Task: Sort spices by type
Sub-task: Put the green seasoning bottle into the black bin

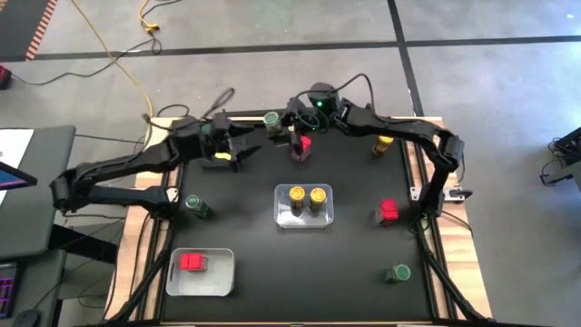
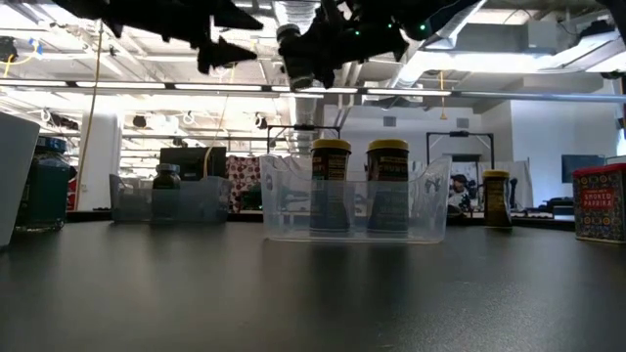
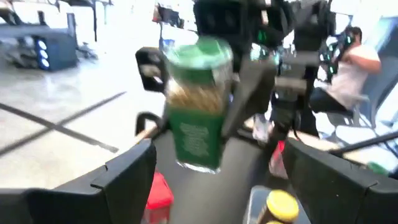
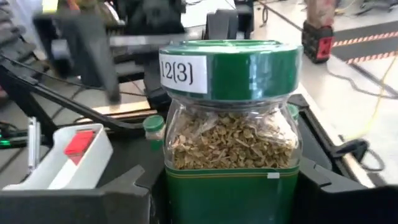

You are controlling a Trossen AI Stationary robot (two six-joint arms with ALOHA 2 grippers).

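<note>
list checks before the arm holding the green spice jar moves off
1. Right gripper shut on the round green-lidded glass jar: ok.
2. Left gripper open, fingers apart from that jar: ok.
3. Jar lifted off the black table: ok.
4. Bin with room for green-lidded jars: ok; the bin at the back left holds a green-lidded jar, the clear plastic bin holds two yellow-lidded jars, the pale rectangular bin holds a red-topped jar.
5. Grip secure enough to carry: cannot tell.
</note>
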